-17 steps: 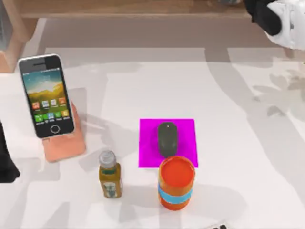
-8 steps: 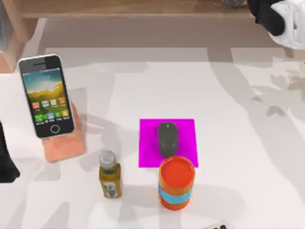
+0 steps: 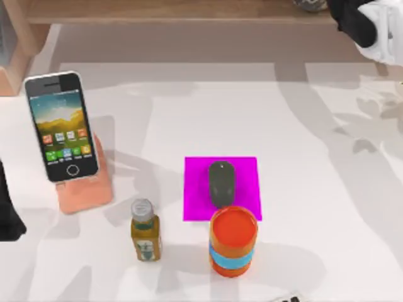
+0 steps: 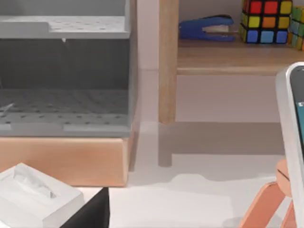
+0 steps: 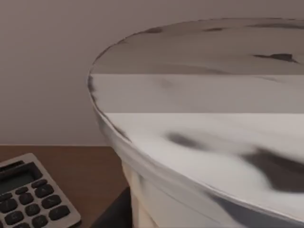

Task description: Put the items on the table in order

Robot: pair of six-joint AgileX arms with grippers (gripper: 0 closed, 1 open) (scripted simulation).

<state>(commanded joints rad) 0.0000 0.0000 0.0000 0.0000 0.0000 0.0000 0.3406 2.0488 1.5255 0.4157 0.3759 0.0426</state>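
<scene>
Top view: the small dark grey computer mouse (image 3: pixel 221 183) is lying on the square magenta pad (image 3: pixel 221 188), the silver-edged smartphone (image 3: pixel 62 126) is leaning on a salmon stand (image 3: pixel 85 189); whether either claw is open cannot be told.

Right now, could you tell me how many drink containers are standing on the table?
2: a small amber bottle near the table's front, left of the magenta pad, and an orange cup at the pad's front edge, in front of the mouse.

Simulated office desk setting: white table (image 3: pixel 189 113) backed by a wooden shelf (image 4: pixel 228 57) holding a blue stapler (image 4: pixel 205 27), Rubik's cube (image 4: pixel 266 20) and calculator (image 5: pixel 28 197).
</scene>
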